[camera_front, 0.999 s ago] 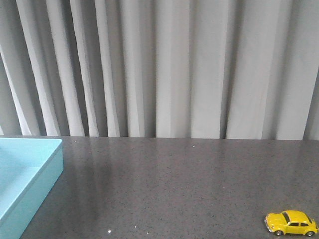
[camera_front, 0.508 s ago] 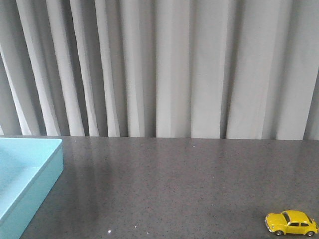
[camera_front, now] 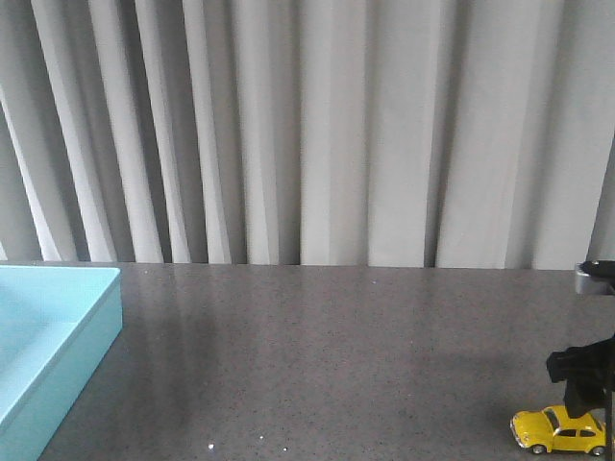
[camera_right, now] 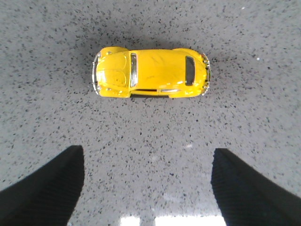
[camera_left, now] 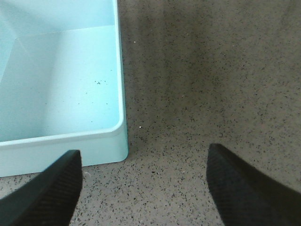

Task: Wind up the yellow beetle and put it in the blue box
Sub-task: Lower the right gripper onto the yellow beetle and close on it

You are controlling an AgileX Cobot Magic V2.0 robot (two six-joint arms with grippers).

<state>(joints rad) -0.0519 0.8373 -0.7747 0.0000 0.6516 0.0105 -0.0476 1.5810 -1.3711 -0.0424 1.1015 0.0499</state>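
Note:
The yellow beetle stands on its wheels on the dark speckled table at the front right. In the right wrist view it shows from above, lying crosswise ahead of the fingers. My right gripper is open and empty, short of the car and not touching it. Part of the right arm shows in the front view just above the car. The blue box sits at the left. My left gripper is open and empty over bare table beside the corner of the box.
The blue box holds nothing where it shows. A grey pleated curtain hangs behind the table's far edge. The speckled table top stretches between the box and the car.
The right arm has come into the front view from the right edge and now hangs just above the yellow beetle. The car and the box have not moved.

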